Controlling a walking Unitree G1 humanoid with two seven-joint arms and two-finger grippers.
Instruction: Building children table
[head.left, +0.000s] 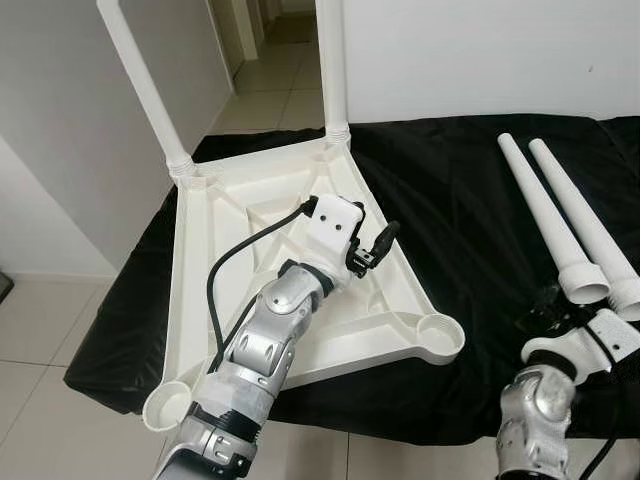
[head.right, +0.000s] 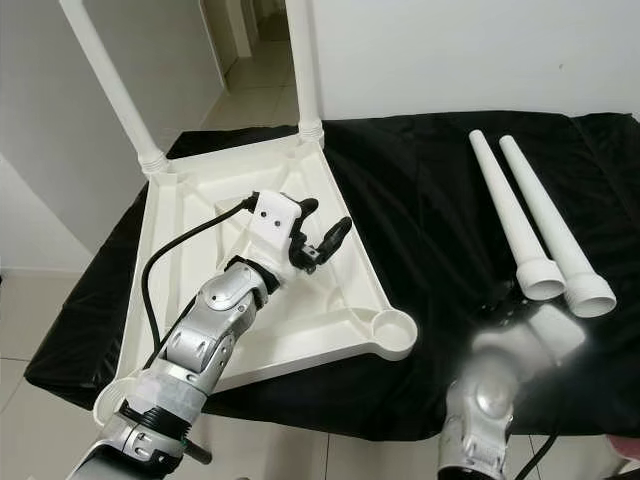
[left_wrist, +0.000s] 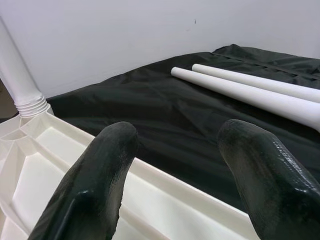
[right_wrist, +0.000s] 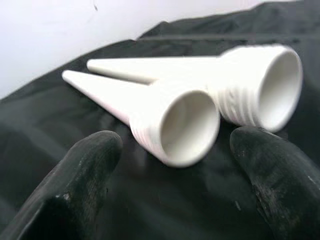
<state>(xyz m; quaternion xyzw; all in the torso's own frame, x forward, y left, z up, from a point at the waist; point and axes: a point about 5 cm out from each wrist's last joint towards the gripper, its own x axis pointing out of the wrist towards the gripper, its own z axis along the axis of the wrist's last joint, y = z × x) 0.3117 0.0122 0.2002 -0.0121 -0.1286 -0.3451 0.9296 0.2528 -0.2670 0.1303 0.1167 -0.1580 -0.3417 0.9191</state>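
Upside-down tabletop (head.left: 250, 230) lay at 9 o'clock on black-draped desk (head.left: 450, 190), underside up, long axis running from 12 toward 6. Two legs already stood screwed in at far corners: leg A (head.left: 145, 85) leaning toward 11, leg B (head.left: 332, 65) almost upright. Near sockets gaped open and held nothing: one socket (head.left: 438, 340) at 5 o'clock of tabletop, corner socket (head.left: 165, 408) at 7.

At 3 o'clock of desk, well apart from tabletop, lay two loose legs side by side, nearly touching: inner leg (head.left: 545, 215) and outer leg (head.left: 585, 215). Narrow tips pointed toward 11, wide threaded mouths toward 5.

Left gripper (head.left: 375, 245) hovered over tabletop's right rim, fingers (left_wrist: 95, 185) spread wide, gripping nothing. Left wrist view looked past that rim (left_wrist: 165, 185) across cloth to loose legs, and caught threaded base of leg B.

Right gripper (head.left: 560, 305) sat at desk's near edge, just short of loose legs' wide ends, fingers (right_wrist: 75, 185) spread wide and empty. Right wrist view showed hollow mouths and thread ridges; right eye view blurred that arm.
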